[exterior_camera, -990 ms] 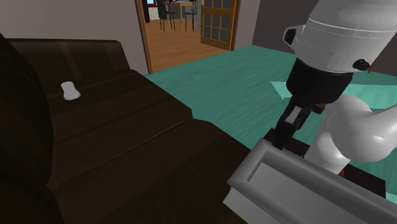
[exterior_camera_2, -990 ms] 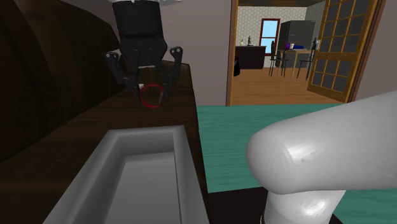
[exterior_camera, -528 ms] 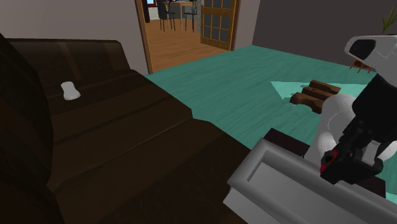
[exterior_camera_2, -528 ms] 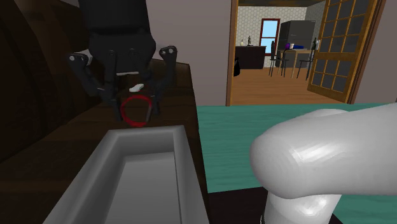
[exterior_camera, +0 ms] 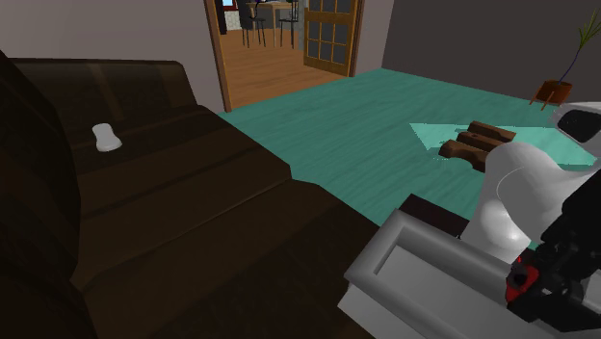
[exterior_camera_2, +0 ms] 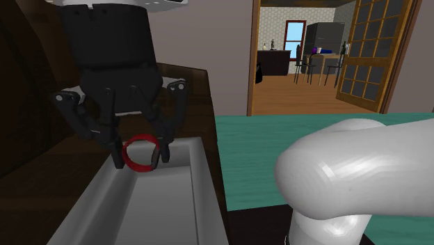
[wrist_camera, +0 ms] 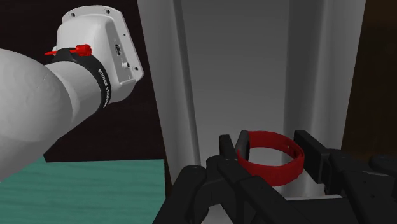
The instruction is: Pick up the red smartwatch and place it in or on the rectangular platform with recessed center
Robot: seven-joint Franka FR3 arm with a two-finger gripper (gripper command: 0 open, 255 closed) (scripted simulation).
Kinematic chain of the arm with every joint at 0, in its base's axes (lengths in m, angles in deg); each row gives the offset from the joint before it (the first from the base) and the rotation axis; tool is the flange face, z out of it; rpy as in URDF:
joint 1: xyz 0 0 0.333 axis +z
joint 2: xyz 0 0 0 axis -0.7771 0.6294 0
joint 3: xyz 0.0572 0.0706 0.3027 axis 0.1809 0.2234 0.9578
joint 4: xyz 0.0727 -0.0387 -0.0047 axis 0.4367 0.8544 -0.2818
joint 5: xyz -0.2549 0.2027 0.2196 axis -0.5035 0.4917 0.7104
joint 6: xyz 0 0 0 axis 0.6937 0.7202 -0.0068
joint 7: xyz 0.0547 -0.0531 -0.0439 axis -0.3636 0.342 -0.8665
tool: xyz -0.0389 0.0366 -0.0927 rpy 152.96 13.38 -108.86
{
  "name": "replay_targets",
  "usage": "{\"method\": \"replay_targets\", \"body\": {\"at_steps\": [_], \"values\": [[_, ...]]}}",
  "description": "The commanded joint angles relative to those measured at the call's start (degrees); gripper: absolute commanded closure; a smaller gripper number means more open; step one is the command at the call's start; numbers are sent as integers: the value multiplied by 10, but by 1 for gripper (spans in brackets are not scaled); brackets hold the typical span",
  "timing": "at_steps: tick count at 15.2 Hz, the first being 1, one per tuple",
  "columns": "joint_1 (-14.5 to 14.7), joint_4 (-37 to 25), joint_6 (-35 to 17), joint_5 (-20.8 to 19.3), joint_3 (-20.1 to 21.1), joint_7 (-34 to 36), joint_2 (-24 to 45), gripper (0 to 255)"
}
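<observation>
The red smartwatch [exterior_camera_2: 141,152] is a red band loop clasped between my black gripper's [exterior_camera_2: 138,159] fingers. It hangs just above the recessed centre of the grey rectangular platform [exterior_camera_2: 189,195], near its far end. In the wrist view the watch [wrist_camera: 269,156] sits between the fingers, with the platform's grey trough [wrist_camera: 242,76] straight beyond it. From the shoulder camera, the gripper [exterior_camera: 535,285] and a bit of red watch [exterior_camera: 522,280] are over the platform [exterior_camera: 409,263] at the lower right.
The platform rests on a dark brown sofa [exterior_camera: 173,212]. A small white object [exterior_camera: 105,137] lies on the sofa farther off. Teal carpet [exterior_camera: 376,120], a stack of logs [exterior_camera: 477,143] and an open doorway [exterior_camera: 279,39] lie beyond. The white arm link [exterior_camera_2: 355,174] fills the foreground.
The gripper has carried the watch from beyond the platform's far end to over its recess and lower down. In the shoulder view it moved right and down.
</observation>
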Motion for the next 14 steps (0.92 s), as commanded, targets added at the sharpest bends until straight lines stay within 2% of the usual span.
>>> {"method": "replay_targets", "body": {"at_steps": [1, 6, 14], "values": [[4, 16, -11, 8, 8, -1, -6, 255], [12, 51, -36, 28, 29, -2, -17, 255], [12, 51, -36, 28, 29, -2, -17, 255]]}}
